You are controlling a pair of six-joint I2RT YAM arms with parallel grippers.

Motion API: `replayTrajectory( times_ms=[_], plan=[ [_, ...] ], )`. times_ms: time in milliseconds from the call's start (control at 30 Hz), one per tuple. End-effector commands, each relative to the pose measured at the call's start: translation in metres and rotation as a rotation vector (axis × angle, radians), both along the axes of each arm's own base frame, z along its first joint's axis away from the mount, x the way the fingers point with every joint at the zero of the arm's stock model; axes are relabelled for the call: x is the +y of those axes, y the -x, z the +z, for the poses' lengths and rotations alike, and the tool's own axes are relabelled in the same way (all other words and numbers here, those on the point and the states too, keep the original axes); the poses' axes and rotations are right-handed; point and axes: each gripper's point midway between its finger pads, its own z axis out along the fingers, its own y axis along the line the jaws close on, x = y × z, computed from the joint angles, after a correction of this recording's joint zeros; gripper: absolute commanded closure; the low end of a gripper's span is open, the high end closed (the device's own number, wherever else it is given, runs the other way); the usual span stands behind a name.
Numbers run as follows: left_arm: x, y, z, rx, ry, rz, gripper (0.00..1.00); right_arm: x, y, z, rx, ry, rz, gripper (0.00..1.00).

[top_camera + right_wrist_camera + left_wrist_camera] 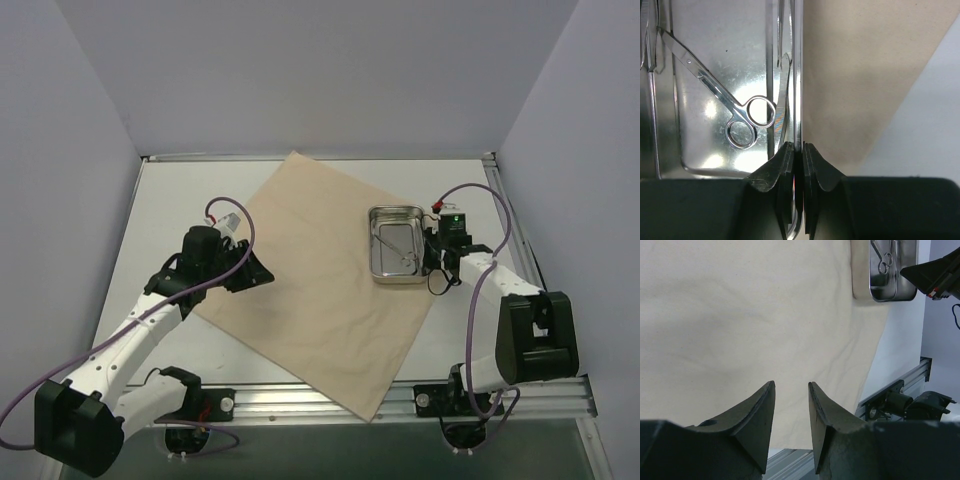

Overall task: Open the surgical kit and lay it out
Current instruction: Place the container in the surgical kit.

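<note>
The tan wrap sheet [320,280] lies spread flat as a large square on the table. The shiny steel tray [396,245] stands on its right part, with the scissors [720,95] and tweezers [650,45] inside. My right gripper [797,147] is shut on the tray's right rim [798,75], one finger inside and one outside; in the top view it [432,252] sits at the tray's right edge. My left gripper [791,385] is open and empty, over the sheet's left part [740,315], and it also shows in the top view [262,272].
Aluminium rails [300,400] run along the table's near edge and the right side [510,215]. White walls close in the left, back and right. The sheet's near corner [372,415] overhangs the front rail.
</note>
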Motion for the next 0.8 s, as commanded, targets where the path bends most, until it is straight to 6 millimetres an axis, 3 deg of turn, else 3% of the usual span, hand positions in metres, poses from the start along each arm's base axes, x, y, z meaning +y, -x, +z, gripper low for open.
replayTrajectory(
  times_ms=[0, 300, 533, 633, 667, 767],
  plan=[
    [-0.008, -0.008, 0.020, -0.069, 0.034, -0.025, 0.59, -0.015, -0.023, 0.018, -0.061, 0.050, -0.031, 1.00],
    [-0.009, -0.008, 0.020, -0.063, 0.037, -0.033, 0.59, -0.029, -0.020, -0.001, 0.038, 0.113, -0.063, 1.00],
    [-0.007, -0.006, 0.017, -0.057, 0.024, -0.035, 0.59, -0.032, -0.023, -0.001, 0.041, 0.119, -0.079, 0.99],
    [-0.008, -0.005, 0.015, -0.053, 0.026, -0.038, 0.58, -0.033, -0.019, -0.003, 0.061, 0.121, -0.082, 0.87],
    [-0.007, -0.006, 0.015, -0.054, 0.026, -0.036, 0.59, -0.033, -0.017, -0.004, 0.070, 0.121, -0.081, 0.77],
    [-0.007, -0.005, 0.014, -0.049, 0.026, -0.037, 0.58, -0.036, -0.016, -0.001, 0.067, 0.127, -0.103, 0.63]
  ],
)
